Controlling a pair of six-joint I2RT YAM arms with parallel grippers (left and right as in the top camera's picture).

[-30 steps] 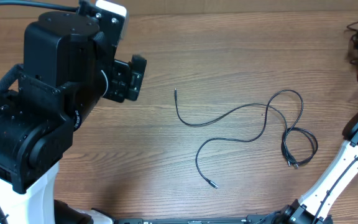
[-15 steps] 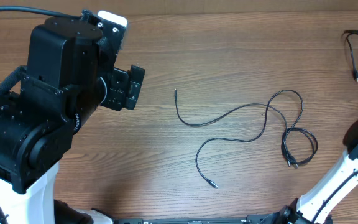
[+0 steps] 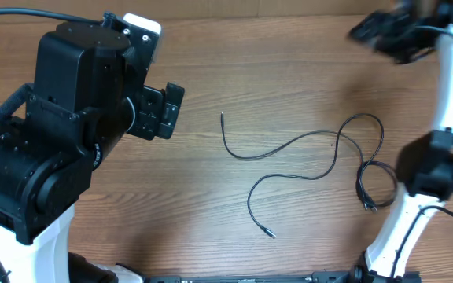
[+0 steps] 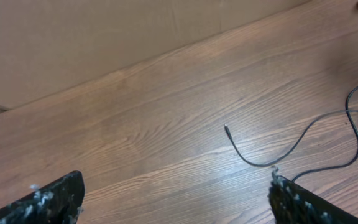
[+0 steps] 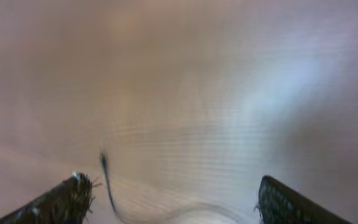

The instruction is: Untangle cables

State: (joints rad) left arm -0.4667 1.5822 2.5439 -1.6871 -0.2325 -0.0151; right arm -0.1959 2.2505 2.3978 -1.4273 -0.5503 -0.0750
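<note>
I am holding my left gripper (image 4: 176, 190) and right gripper (image 5: 176, 193) wide apart, both empty. The cables (image 3: 313, 153) are lying crossed in the middle of the table (image 3: 289, 63). I am judging it best to take one loose plug end (image 3: 269, 233) and draw it out slowly.
</note>
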